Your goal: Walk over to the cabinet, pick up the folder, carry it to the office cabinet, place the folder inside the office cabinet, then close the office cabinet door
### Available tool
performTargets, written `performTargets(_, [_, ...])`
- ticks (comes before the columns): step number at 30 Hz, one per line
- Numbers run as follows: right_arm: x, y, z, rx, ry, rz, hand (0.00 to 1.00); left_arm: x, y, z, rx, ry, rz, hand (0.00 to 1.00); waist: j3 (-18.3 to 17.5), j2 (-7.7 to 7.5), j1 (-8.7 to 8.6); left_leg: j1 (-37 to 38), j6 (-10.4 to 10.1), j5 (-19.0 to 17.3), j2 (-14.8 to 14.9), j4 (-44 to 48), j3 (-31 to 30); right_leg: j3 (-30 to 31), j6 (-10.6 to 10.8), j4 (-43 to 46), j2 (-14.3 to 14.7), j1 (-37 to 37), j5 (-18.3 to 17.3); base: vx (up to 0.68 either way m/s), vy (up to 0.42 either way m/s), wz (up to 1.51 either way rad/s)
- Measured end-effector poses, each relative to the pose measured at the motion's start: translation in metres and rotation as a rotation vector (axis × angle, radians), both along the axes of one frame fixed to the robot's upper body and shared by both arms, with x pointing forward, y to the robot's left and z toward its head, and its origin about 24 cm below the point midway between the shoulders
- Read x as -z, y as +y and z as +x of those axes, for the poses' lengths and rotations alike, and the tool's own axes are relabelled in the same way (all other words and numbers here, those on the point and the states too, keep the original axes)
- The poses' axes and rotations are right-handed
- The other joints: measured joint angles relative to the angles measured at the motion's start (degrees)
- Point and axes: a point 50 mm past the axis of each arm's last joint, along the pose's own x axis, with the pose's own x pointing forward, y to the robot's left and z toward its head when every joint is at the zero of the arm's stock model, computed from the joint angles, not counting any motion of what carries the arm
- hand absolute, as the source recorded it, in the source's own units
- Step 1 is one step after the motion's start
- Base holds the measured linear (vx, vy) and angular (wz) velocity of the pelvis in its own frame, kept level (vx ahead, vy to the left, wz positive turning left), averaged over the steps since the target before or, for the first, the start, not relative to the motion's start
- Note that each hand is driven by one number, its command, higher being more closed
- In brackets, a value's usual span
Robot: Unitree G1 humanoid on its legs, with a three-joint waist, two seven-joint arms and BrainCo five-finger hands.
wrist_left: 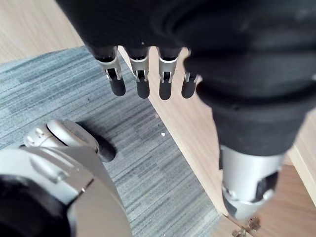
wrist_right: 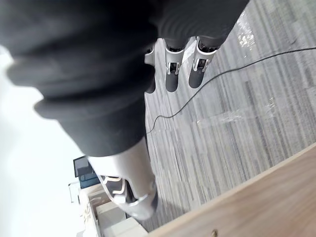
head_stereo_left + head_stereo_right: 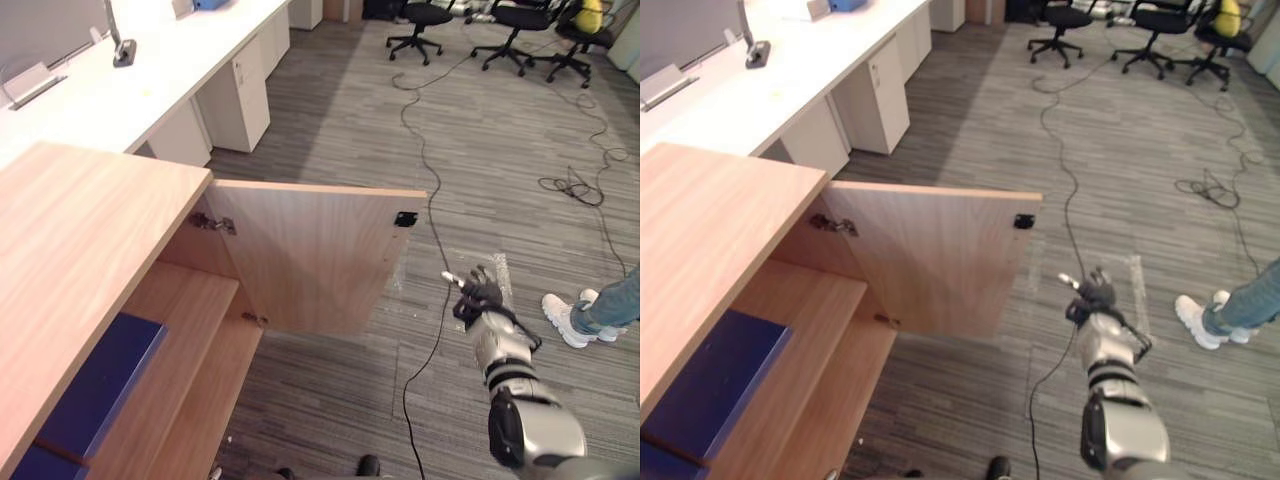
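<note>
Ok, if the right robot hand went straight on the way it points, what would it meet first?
Probably just the carpet: the right robot hand points out over floor beyond the open cabinet door's free edge. Depth is unclear, so it may pass close to that edge.

1. We see our right hand [image 2: 118,64] with its fingers [image 2: 171,81] straight and its thumb [image 2: 131,190] held apart.
2. Past the fingers lies grey striped carpet [image 2: 237,123].
3. A pale wooden panel [image 2: 269,200] borders the carpet, apart from the hand.
</note>
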Motion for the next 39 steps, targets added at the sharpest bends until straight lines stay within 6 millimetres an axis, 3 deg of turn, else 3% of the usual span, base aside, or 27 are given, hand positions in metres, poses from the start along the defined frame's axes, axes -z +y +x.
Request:
performTargets(5, [-0.032, 0.013, 0.029, -0.076, -0.039, -0.045, 0.0, -0.002, 0.001, 0.005, 0.016, -0.025, 0.005, 0.0, 1.7, 0.58, 1.12, -3.0, 0.5, 0.4, -1.2, 1.6, -2.8, -2.1, -0.1, 0.0, -1.1, -1.1, 0.2, -0.02, 0.037, 0.3])
performTargets(7, [-0.049, 0.027, 0.043, -0.147, -0.059, -0.097, 0.0, -0.002, 0.0, 0.006, 0.008, -0.033, 0.003, 0.0, 2.8, 1.38, 1.59, -3.9, 0.5, 0.4, -1.7, 2.3, -4.6, -2.9, -0.1, 0.0, -1.6, -1.0, 0.2, -0.01, 0.034, 0.29])
performTargets(10, [-0.066, 0.013, 0.048, -0.133, -0.058, -0.173, 0.0, -0.002, -0.003, 0.007, 0.011, -0.047, 0.0, 0.0, 3.8, 1.92, 2.42, -4.8, 0.6, 0.4, -2.2, 3.1, -5.8, -3.1, -0.1, 0.0, -2.1, -1.1, 0.2, -0.01, 0.044, 0.21])
performTargets(18, [-0.104, 0.003, 0.059, -0.134, -0.112, -0.265, 0.0, -0.002, -0.008, 0.009, 0.041, -0.056, -0.004, 0.0, 5.3, 3.84, 2.34, -5.8, 0.5, 0.6, -2.8, 4.0, -8.8, -4.5, -0.1, 0.0, -2.6, -0.9, 0.2, -0.02, 0.011, 0.1])
performTargets(25, [-0.11, 0.004, 0.061, -0.181, -0.095, -0.364, 0.0, -0.002, -0.008, 0.009, 0.044, -0.055, -0.002, 0.0, 6.1, 4.47, 2.32, -6.0, 0.3, 0.7, -2.6, 4.0, -9.1, -4.5, 0.1, 0.0, -2.3, -1.0, 0.3, -0.04, -0.005, 0.01])
performTargets(29, [-0.121, 0.006, 0.058, -0.398, -0.029, -0.748, 0.0, -0.002, -0.006, 0.007, 0.042, -0.05, 0.004, 0.0, 6.7, 4.46, 0.94, -7.0, 0.3, 0.7, -2.1, 4.1, -8.7, -3.8, 0.3, 0.0, -2.0, -2.5, 0.6, -0.04, -0.005, -0.09])
performTargets(31, [-0.11, 0.011, 0.046, -0.657, 0.106, -1.008, 0.0, -0.002, -0.003, 0.006, 0.055, -0.048, 0.009, 0.0, 6.7, 4.41, -0.12, -6.9, 0.0, 0.5, -1.3, 3.9, -8.4, -2.5, 0.3, 0.0, -1.4, -2.7, 0.6, 0.0, -0.037, -0.29])
performTargets(33, [-0.087, 0.013, 0.026, -0.929, 0.283, -1.085, 0.0, -0.004, 0.002, 0.012, 0.1, -0.071, 0.008, 0.0, 6.4, 4.31, -0.9, -6.8, -0.7, 0.1, -0.2, 3.7, -8.0, -1.5, 0.3, 0.0, -0.4, -3.0, 0.6, 0.01, -0.072, -0.3])
performTargets(35, [-0.077, 0.026, 0.015, -1.137, 0.358, -1.071, 0.0, -0.005, 0.003, 0.02, 0.124, -0.099, 0.0, 0.0, 6.0, 4.22, -0.93, -6.7, -0.9, 0.0, 0.4, 3.7, -8.0, -0.8, 0.0, 0.0, 0.5, -3.2, 0.4, 0.02, -0.099, -0.22])
performTargets(37, [-0.041, 0.055, -0.014, -1.457, 0.444, -0.97, 0.0, -0.006, 0.001, 0.027, 0.144, -0.126, -0.016, 0.0, 3.7, 3.91, -0.42, -6.7, -1.4, -0.3, 1.9, 3.7, -8.4, -0.7, -0.8, 0.0, 1.6, -3.4, -0.1, 0.03, -0.121, -0.07])
performTargets(38, [-0.033, 0.062, -0.021, -1.529, 0.462, -0.947, 0.0, -0.006, 0.0, 0.029, 0.149, -0.132, -0.021, 0.0, 3.3, 3.78, -0.34, -6.6, -1.5, -0.3, 2.1, 3.7, -8.6, -0.7, -0.9, 0.0, 1.9, -3.4, -0.2, 0.04, -0.105, 0.01])
performTargets(39, [-0.018, 0.082, -0.035, -1.677, 0.474, -0.89, 0.0, -0.006, -0.001, 0.033, 0.157, -0.142, -0.031, 0.0, 2.7, 3.7, -0.12, -6.4, -1.6, -0.2, 2.6, 3.7, -8.7, -0.7, -1.3, 0.0, 2.4, -3.3, -0.5, 0.02, -0.101, -0.01])
